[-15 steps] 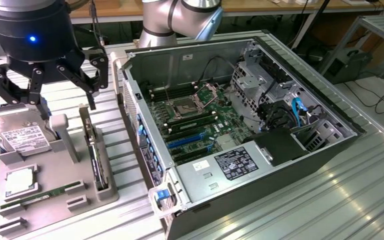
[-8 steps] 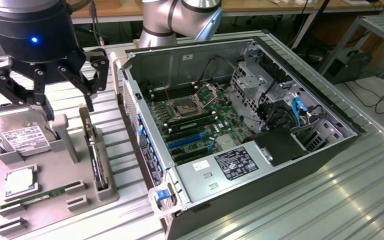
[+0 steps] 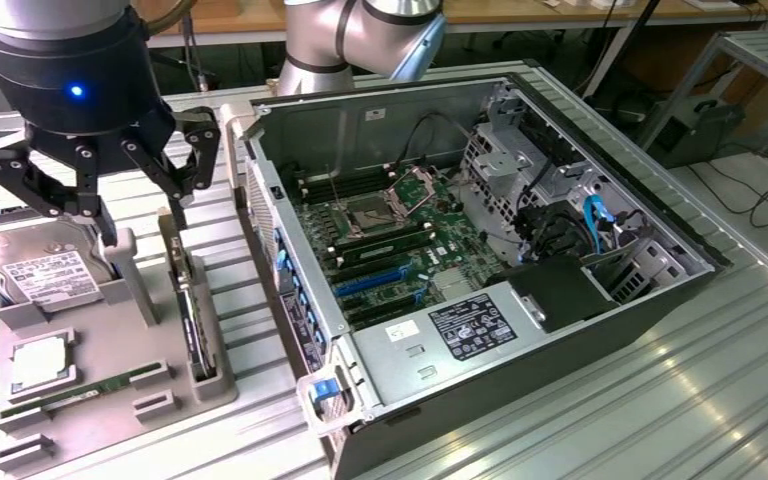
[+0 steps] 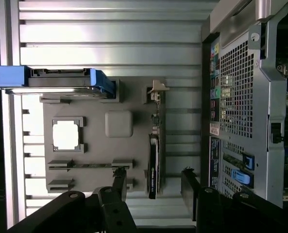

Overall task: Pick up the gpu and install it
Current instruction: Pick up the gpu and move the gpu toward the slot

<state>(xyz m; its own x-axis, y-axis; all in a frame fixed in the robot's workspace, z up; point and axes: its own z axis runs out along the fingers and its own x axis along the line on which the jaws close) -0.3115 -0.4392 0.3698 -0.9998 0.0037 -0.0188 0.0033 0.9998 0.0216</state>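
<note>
The tool (image 3: pixel 144 225) hangs with jaws wide over the gpu (image 4: pixel 153 145), which stands on edge in a slot along the grey tray's (image 3: pixel 104 335) edge beside the computer case (image 3: pixel 357 120), directly below, its long axis running between the fingers.

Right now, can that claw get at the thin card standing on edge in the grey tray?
Probably yes. The gripper hangs open over the gpu, a finger to each side of it, with nothing in between.
</note>
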